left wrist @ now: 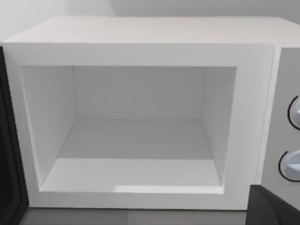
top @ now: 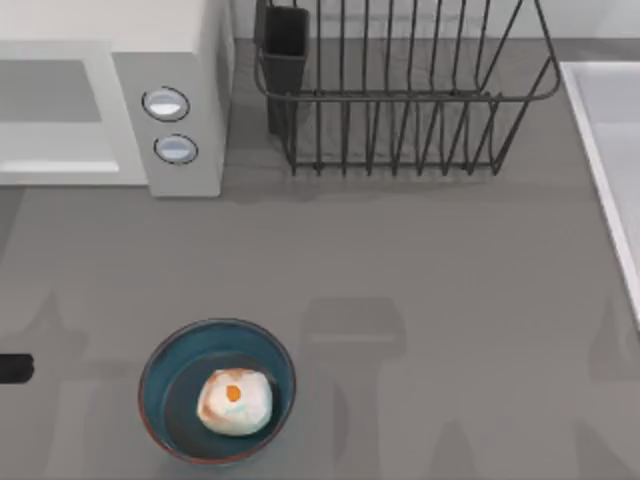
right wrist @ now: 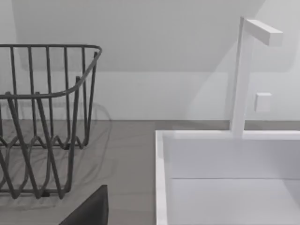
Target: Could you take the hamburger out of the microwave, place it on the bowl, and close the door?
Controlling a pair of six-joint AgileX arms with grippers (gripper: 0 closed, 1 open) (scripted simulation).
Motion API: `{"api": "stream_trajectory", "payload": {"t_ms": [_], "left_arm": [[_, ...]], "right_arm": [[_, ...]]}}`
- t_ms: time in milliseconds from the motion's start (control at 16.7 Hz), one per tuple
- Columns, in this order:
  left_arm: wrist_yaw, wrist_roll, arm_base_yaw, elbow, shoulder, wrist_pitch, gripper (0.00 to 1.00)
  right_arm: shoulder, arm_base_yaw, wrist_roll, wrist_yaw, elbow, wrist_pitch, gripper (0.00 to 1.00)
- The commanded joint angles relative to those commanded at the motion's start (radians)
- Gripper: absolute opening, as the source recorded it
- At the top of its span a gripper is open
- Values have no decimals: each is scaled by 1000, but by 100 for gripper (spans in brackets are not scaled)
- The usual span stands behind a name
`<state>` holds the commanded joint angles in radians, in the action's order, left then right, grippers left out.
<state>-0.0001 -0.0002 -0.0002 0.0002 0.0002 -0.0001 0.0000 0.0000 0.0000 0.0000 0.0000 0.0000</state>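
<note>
1. You're looking at the hamburger [top: 235, 402] sitting inside the bowl [top: 163, 371], toward its right side, orange spot facing up.
2. The bowl is resting on the grey table [top: 430, 260] at the front left, well apart from the microwave [top: 190, 40].
3. The microwave is standing at the back left; its panel with two round knobs [top: 166, 103] is facing the front, right of the opening.
4. In the left wrist view you're staring straight into the microwave cavity [left wrist: 136, 140]; it's lying open, white walls and floor all showing.
5. The door [left wrist: 8, 154] is showing as a dark panel at the edge of that view, swung away from the opening, so it isn't closed.
6. A black wire rack [top: 400, 90] is standing at the back centre, just beside the microwave, with a dark cup-like holder [top: 285, 40] hanging on its left end.
7. A white sink [right wrist: 225, 178] with a white faucet [right wrist: 243, 75] is sitting at the table's right edge, near the rack.
8. A small dark piece of the left arm [top: 15, 368] is poking in at the table's left edge, near the bowl; you can't tell how its tool is set.
9. A dark corner of the right gripper [right wrist: 89, 211] is showing in the right wrist view, facing rack and sink; can't tell that one either.
</note>
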Motion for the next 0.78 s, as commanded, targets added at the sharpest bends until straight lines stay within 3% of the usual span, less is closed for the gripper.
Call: {"api": "stream_trajectory", "payload": {"t_ms": [540, 780], "left_arm": [[-35, 1, -33, 50, 43, -6, 0], [82, 0, 84, 36, 43, 8, 0]], "right_arm": [[0, 0, 0, 0, 0, 0, 100], [0, 0, 0, 0, 0, 0, 100]]}}
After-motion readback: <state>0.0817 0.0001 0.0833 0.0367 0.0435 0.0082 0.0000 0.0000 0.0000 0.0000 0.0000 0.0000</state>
